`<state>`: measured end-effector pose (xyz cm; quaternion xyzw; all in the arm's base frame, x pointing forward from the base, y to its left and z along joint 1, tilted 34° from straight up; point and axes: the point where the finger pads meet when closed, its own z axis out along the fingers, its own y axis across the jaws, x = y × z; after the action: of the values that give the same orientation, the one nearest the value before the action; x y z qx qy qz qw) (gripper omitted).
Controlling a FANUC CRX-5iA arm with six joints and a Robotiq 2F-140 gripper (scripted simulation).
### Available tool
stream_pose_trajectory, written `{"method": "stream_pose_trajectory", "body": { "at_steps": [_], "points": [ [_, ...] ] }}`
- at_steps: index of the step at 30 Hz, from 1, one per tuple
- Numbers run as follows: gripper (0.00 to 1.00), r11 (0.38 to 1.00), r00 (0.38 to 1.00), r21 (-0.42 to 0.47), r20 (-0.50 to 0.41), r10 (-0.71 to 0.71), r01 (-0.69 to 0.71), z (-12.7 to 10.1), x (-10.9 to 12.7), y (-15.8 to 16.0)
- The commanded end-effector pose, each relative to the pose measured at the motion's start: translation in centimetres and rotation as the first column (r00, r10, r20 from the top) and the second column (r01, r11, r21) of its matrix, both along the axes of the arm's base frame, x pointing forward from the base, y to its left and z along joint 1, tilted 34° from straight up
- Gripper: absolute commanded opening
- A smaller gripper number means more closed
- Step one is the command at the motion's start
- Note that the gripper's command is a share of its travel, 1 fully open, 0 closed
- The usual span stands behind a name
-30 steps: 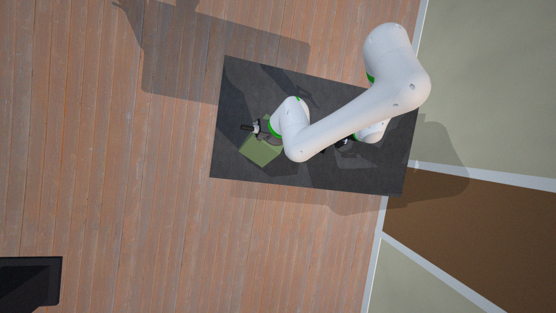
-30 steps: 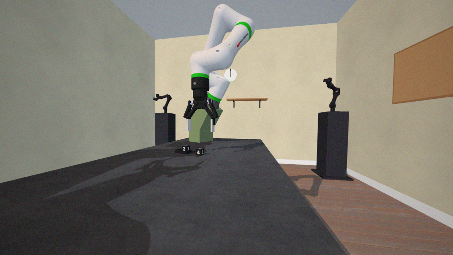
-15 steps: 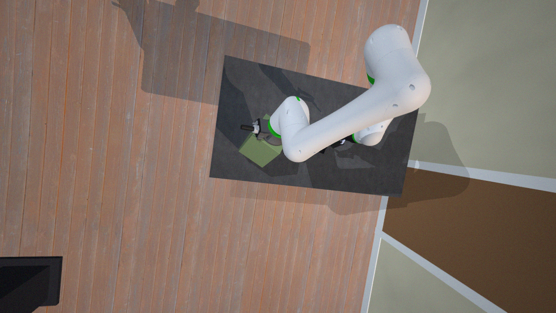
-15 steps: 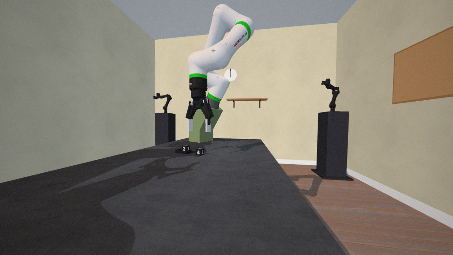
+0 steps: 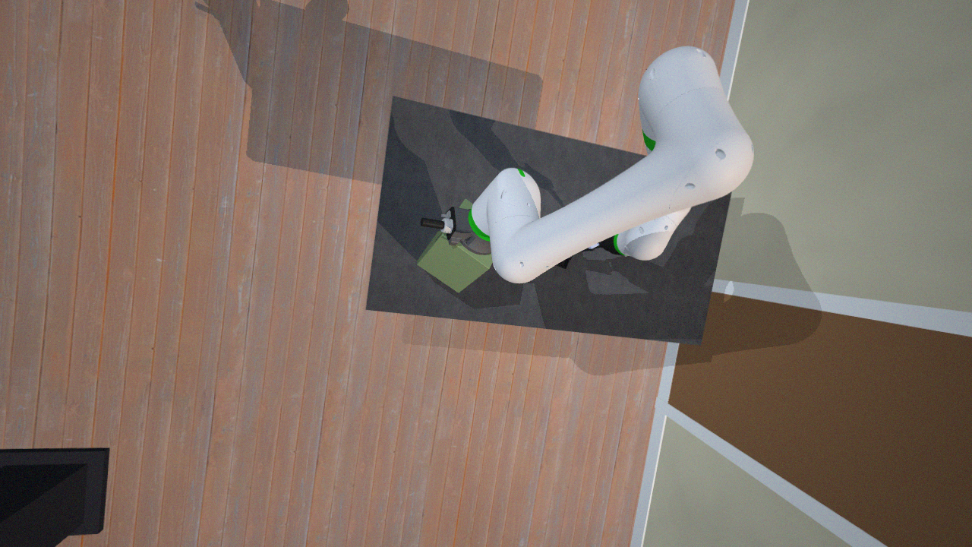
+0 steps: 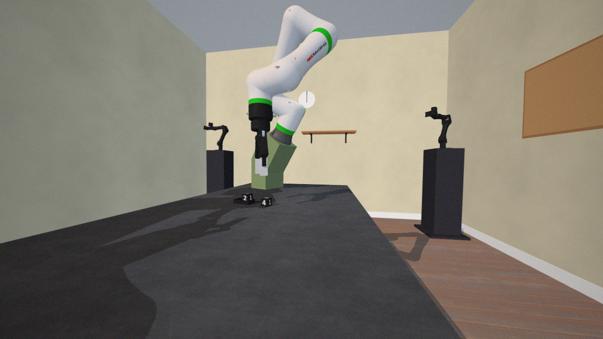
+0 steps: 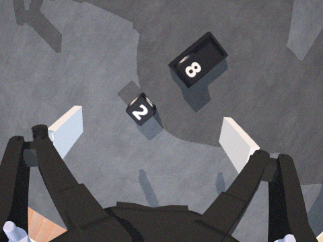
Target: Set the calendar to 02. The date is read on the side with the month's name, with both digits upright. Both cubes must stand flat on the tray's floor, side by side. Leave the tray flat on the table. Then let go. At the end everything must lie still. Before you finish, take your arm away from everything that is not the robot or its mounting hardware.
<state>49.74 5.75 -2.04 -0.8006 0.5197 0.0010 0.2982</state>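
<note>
- See tray [image 6: 243, 202] [image 7: 212, 50] flat on dark table [image 5: 434, 139] [image 6: 295, 253] [image 7: 84, 50]
- Find seated cube [image 6: 247, 197] [image 7: 192, 70] at one end inside; read 8 on top, 2 and 1 on sides in exterior view
- Find loose cube [image 6: 265, 201] [image 7: 141, 110] on table, near tray, apart from it; read 2 on top, 4 and 1 on sides
- Note gripper [image 5: 598, 246] [image 6: 261, 170] [image 7: 152, 124] above table, fingers spread wide, holding nothing
- See green pedestal [image 5: 455, 268] [image 6: 261, 181] beneath white arm [image 5: 611, 197] [image 6: 286, 71]
</note>
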Motion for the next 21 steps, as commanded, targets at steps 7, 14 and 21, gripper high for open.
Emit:
{"method": "stream_pose_trajectory", "body": {
  "at_steps": [7,14,21],
  "points": [
    [1.0,0.951,0.94,0.068,-0.19,-0.284,0.301,-0.6,-0.2,-0.9],
    [1.0,0.872,0.845,0.089,-0.31,-0.436,0.482,-0.9,-0.4,-1.4],
    [1.0,0.731,0.679,0.081,-0.451,-0.58,0.678,-1.4,-0.6,-2.1]
  ]
}}
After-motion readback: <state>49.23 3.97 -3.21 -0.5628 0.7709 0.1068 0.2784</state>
